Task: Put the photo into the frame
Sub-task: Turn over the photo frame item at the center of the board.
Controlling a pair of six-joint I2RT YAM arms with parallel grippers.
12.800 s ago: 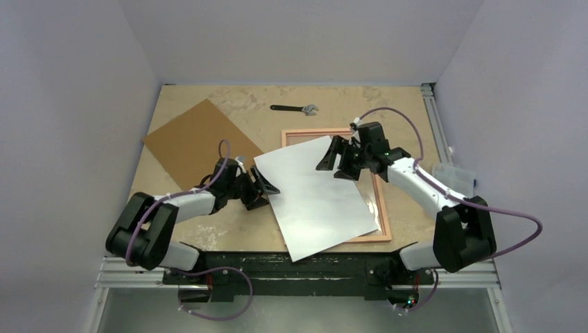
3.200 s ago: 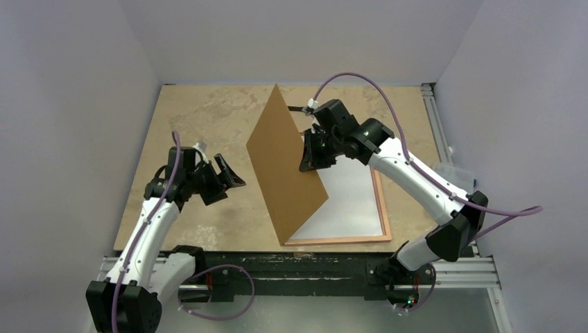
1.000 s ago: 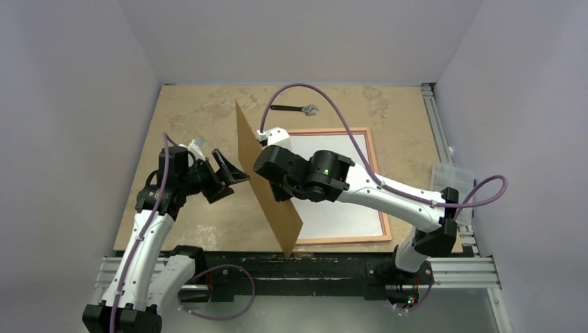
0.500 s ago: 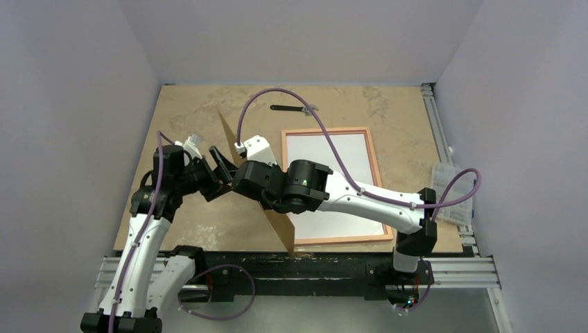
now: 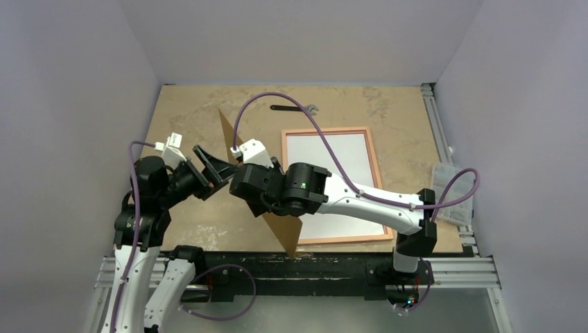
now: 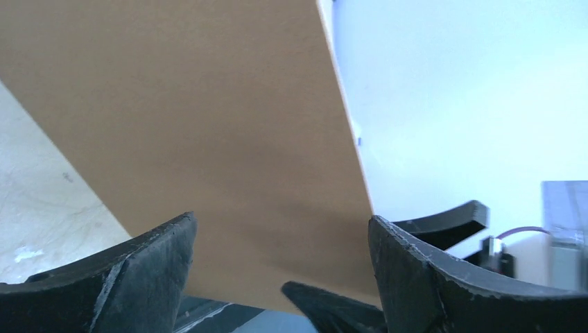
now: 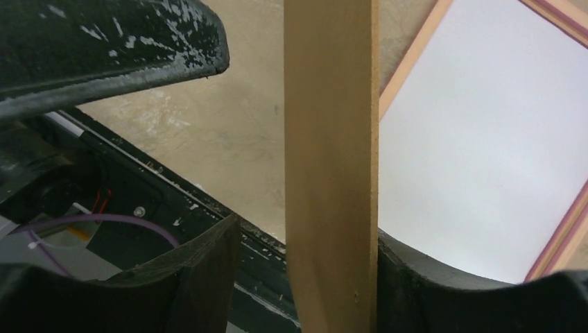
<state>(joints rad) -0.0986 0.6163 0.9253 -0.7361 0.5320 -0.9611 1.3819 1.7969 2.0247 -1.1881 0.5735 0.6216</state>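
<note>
Photo (image 5: 326,182): lies flat inside the frame (image 5: 324,130), plain white back up, so the print presumably faces the pane. Wood-coloured rail shows on all four sides; photo looks seated square. Frame lies flat on the table (image 5: 187,104), right of centre.

Judgement: photo step looks done; what remains is closing the back.

Brown backing board (image 5: 283,230): stands on edge just left of the frame, near-vertical, one low corner at the table's near edge. Held upright probably so it can be tipped down over the photo.

Right gripper (image 7: 308,250): partly open around the backing board; the right wrist view shows the board's thin edge between both fingers. Its arm reaches across the frame to the left.

Left gripper (image 6: 281,267): released, jaws spread wide, facing the board's broad face at close range. Contact with the board: cannot tell. Likely positioned to steady or take over the board.

Wrench (image 5: 295,108): at the far side, well apart from the work
</note>
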